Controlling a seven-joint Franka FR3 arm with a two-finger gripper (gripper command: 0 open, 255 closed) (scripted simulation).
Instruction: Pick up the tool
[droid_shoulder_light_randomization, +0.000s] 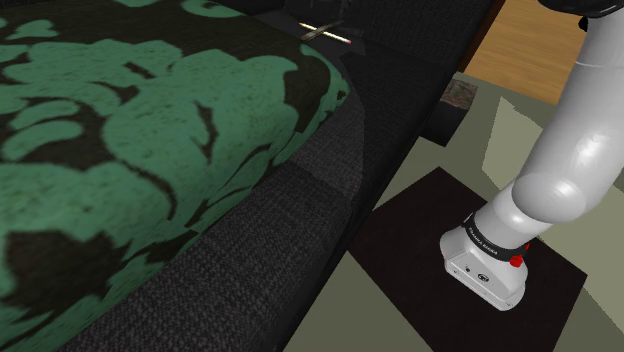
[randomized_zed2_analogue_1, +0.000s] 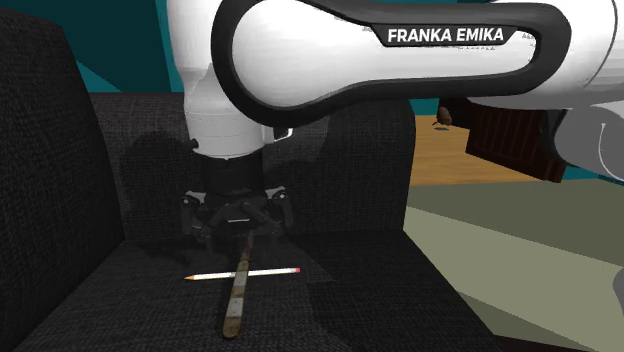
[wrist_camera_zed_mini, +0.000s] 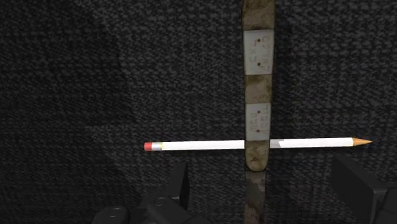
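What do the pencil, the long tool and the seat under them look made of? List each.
Pencil: matte white-painted shaft, probably wood by its tan point; red rubber-like end.
Tool: likely rusty metal, mottled brown, with two grey dotted plates.
Seat: dark woven fabric, coarse weave visible.

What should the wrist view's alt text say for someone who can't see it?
A long, worn brown flat tool with two grey patches lies on dark woven fabric, crossing over a white pencil with a red eraser. The open black gripper straddles the tool without touching it.
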